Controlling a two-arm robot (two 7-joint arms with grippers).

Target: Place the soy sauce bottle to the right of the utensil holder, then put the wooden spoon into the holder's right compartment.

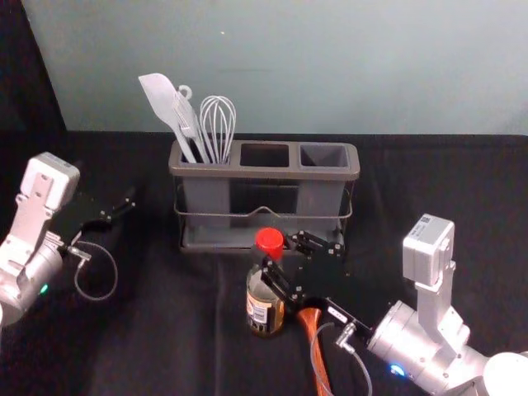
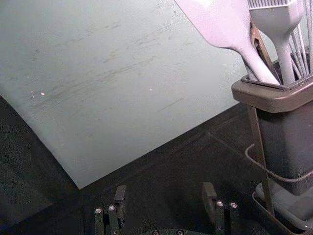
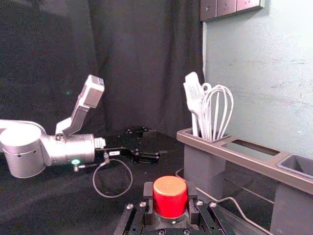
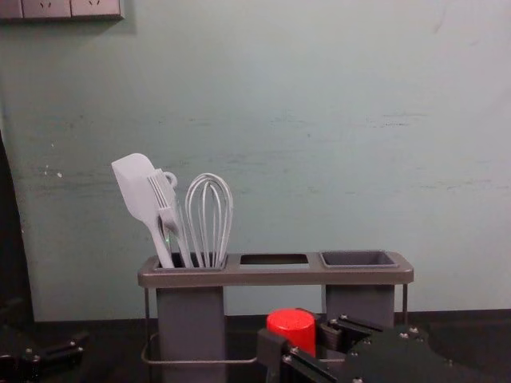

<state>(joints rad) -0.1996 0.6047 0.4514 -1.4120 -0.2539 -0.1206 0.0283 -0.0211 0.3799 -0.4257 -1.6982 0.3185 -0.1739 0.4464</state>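
Red-capped bottle (image 1: 261, 304) in closed right gripper (image 1: 277, 252)

Right gripper (image 1: 278, 255) clasps the soy sauce bottle (image 1: 262, 299) beside the wooden spoon (image 1: 322, 371); utensil holder (image 1: 264, 172) stands nearer the tabletop's (image 1: 157, 338) far edge; left gripper (image 1: 120, 208) at left.

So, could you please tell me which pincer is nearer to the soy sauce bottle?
The right. The right pincer grips the soy sauce bottle by its red cap, while the left pincer hangs open, well to the bottle's left, past the utensil holder's left end.
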